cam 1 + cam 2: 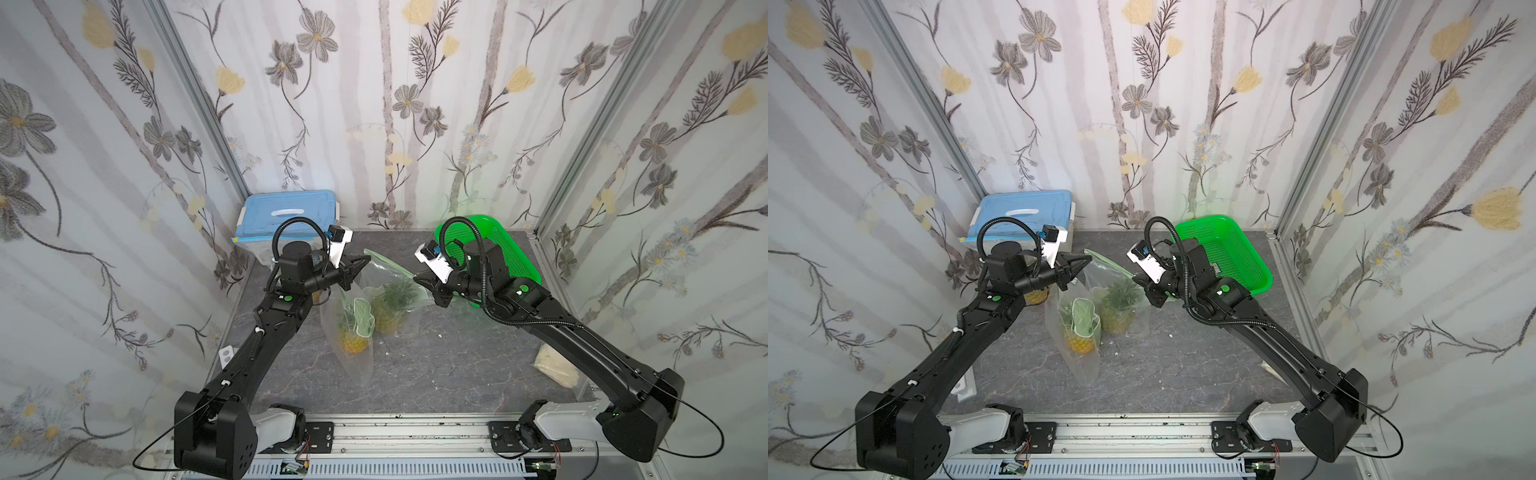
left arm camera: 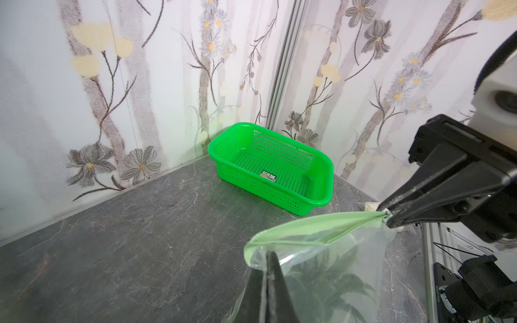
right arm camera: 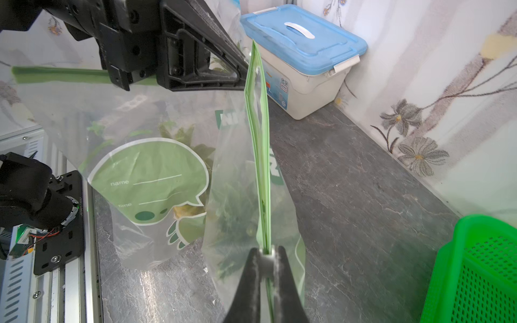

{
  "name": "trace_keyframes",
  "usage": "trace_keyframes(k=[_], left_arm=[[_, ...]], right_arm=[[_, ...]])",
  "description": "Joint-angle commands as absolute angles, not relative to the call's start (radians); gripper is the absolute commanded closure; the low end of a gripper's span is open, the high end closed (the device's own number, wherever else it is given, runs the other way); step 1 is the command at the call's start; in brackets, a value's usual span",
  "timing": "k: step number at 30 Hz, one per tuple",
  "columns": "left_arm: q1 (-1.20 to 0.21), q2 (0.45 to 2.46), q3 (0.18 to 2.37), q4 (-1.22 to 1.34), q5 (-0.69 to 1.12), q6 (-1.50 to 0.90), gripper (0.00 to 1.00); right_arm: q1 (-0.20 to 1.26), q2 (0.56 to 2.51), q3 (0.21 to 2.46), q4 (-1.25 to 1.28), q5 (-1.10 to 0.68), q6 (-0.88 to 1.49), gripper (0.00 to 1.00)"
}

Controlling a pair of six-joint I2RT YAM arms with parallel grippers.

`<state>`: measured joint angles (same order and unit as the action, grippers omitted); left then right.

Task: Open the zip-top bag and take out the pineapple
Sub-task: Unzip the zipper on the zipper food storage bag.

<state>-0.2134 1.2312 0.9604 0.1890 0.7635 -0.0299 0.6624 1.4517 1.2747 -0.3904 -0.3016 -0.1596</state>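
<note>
Two claws share one bag. At centre-left of a top view my left gripper [image 1: 364, 261] is clenched on one end of the green zip strip [image 2: 321, 223]; the zip-top bag [image 1: 386, 275] hangs from it at mid-frame, thin, slack, slippery film. Inside, low in the bag, sits the pineapple [image 1: 388, 318], which I judge the only real weight, with a stiff spiky crown. Right of centre, my right gripper [image 1: 417, 276] is pinched on the strip's other end, on what looks like a white slider [image 3: 264, 255]. I'd hold the film by that reinforced strip and take the fruit by its body.
</note>
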Motion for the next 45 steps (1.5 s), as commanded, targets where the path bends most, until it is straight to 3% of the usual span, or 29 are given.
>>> trace_keyframes(k=[1,11,32,35,40,45], left_arm=[[-0.201,1.242,0.982,0.279,0.652,-0.055,1.00],[-0.175,1.308,1.029,0.285,0.591,-0.082,1.00],[-0.163,1.375,1.041,0.319,0.555,-0.114,1.00],[-0.161,1.372,1.040,0.321,0.554,-0.121,1.00],[-0.163,1.364,1.022,0.353,0.608,-0.143,1.00],[-0.165,1.336,0.994,0.361,0.647,-0.140,1.00]], right_arm=[[0.660,1.406,1.242,-0.425,-0.229,-0.110,0.99],[0.667,1.239,1.123,-0.464,-0.179,0.009,0.99],[0.762,1.199,1.087,-0.537,-0.103,0.103,0.96],[0.762,1.187,1.075,-0.532,-0.111,0.104,0.89],[0.762,1.236,1.112,-0.517,-0.110,0.092,0.68],[0.764,1.270,1.199,-0.500,-0.086,0.079,0.62]])
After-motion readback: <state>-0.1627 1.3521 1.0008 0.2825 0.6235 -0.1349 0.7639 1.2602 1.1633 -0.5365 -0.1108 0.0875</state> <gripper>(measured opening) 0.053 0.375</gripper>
